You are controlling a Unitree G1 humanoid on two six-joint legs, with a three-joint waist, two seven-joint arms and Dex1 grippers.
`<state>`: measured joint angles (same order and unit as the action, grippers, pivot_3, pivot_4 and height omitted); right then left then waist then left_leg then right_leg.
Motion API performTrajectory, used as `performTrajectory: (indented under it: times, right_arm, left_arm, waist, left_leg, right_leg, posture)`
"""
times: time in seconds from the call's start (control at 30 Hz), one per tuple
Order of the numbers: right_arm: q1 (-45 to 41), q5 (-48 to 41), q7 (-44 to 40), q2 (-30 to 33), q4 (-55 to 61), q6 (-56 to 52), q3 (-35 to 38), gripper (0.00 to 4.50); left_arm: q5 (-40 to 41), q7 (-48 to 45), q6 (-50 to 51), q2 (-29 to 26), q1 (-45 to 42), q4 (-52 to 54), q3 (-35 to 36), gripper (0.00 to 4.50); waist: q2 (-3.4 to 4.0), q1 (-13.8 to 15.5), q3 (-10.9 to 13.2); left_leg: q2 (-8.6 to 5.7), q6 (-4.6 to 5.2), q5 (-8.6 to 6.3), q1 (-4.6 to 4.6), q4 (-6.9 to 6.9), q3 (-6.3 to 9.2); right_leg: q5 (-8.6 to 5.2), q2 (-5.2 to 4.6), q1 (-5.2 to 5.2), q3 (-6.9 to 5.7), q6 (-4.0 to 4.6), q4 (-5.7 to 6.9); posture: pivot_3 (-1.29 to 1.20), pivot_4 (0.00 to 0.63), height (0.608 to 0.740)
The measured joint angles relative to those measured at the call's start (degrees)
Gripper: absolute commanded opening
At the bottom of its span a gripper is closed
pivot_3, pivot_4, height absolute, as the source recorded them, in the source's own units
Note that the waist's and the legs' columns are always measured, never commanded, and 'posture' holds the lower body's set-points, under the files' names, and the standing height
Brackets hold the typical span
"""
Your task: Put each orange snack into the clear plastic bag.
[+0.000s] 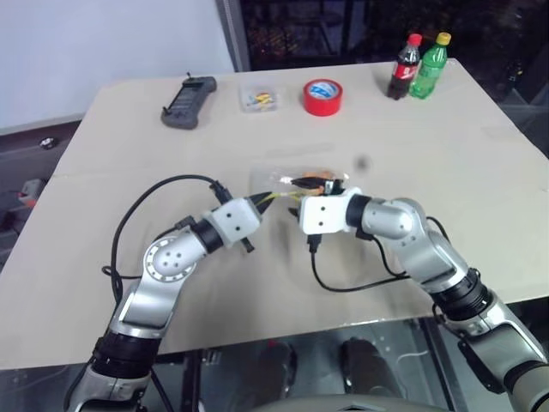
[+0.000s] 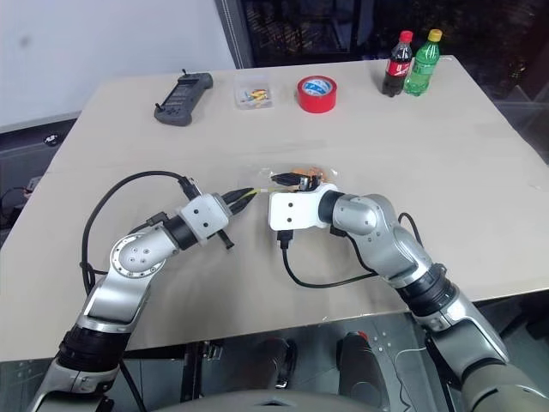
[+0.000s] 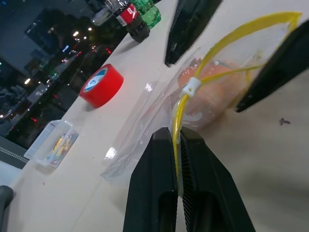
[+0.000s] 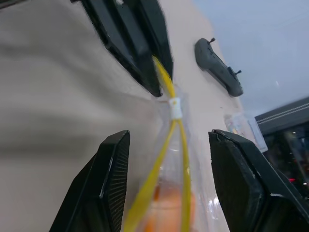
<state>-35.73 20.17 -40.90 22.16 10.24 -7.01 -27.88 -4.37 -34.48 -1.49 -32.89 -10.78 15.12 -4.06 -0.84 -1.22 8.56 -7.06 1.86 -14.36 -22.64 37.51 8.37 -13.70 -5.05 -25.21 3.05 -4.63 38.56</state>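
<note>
A beige table [image 1: 480,172] stands before a dark window, with a grey handset [image 1: 189,101], small clear box [image 1: 260,98], glossy red tape roll [image 1: 322,97] and two bottles [image 1: 419,67] along its far edge. At centre lies the crinkly clear plastic bag [image 3: 159,125], an orange snack [image 3: 212,92] inside. The left gripper [image 3: 177,140] pinches its yellow zip strip [image 3: 179,113]; the right gripper [image 4: 166,159] stands apart, straddling the mouth.

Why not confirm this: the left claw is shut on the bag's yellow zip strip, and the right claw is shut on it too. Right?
Half right. The left claw is shut on the clear plastic bag's yellow zip strip, but the right claw is open, its fingers either side of the strip, as the right wrist view shows.
</note>
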Motion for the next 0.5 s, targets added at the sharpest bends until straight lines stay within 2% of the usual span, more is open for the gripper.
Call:
performTrajectory:
  times: [0.03, 0.13, 0.43, 0.5]
  right_arm:
    - [-0.1, 0.3, 0.0, -0.3, -0.2, 0.5, -0.2, 2.64]
    - [-0.7, 1.0, 0.1, -1.3, -0.8, 1.5, -0.5, 1.78]
    - [-1.0, 2.1, 0.3, -2.4, -1.7, 3.5, -0.5, 1.78]
    - [-0.9, 2.1, 0.3, -2.5, -1.8, 3.5, -0.5, 1.23]
  left_arm:
    - [0.0, 0.0, 0.0, 0.0, 0.0, 0.0, 0.0, 0.00]
    - [0.0, 0.4, 0.1, 0.1, 0.1, 0.0, 0.0, 0.00]
    - [0.0, 0.5, 0.8, 0.1, 0.3, 0.1, 0.0, 0.00]
    - [0.0, 0.5, 0.9, 0.1, 0.3, 0.1, 0.0, 0.00]
  waist:
    - [0.00, 0.0, 0.0]
    - [0.00, 0.0, 0.0]
    - [0.00, 0.1, 0.0]
    - [0.00, 0.1, 0.0]
  left_leg:
    - [0.00, 0.00, 0.00, 0.00, 0.00, 0.00]
    - [-0.01, 0.00, 0.00, 0.00, 0.00, -0.01]
    - [-0.01, 0.00, 0.00, 0.00, 0.00, 0.00]
    - [-0.01, 0.00, 0.00, 0.00, -0.01, 0.00]
  right_leg:
    - [0.00, 0.00, -0.01, 0.00, 0.00, 0.00]
    - [0.00, -0.01, 0.01, 0.00, 0.00, -0.01]
    - [0.00, 0.00, 0.01, 0.00, 0.00, -0.02]
    - [0.00, 0.00, 0.01, 0.00, 0.00, -0.03]
  posture:
    - [0.00, 0.150, 0.740]
    - [0.00, 0.150, 0.740]
    - [0.00, 0.150, 0.740]
    - [0.00, 0.150, 0.740]
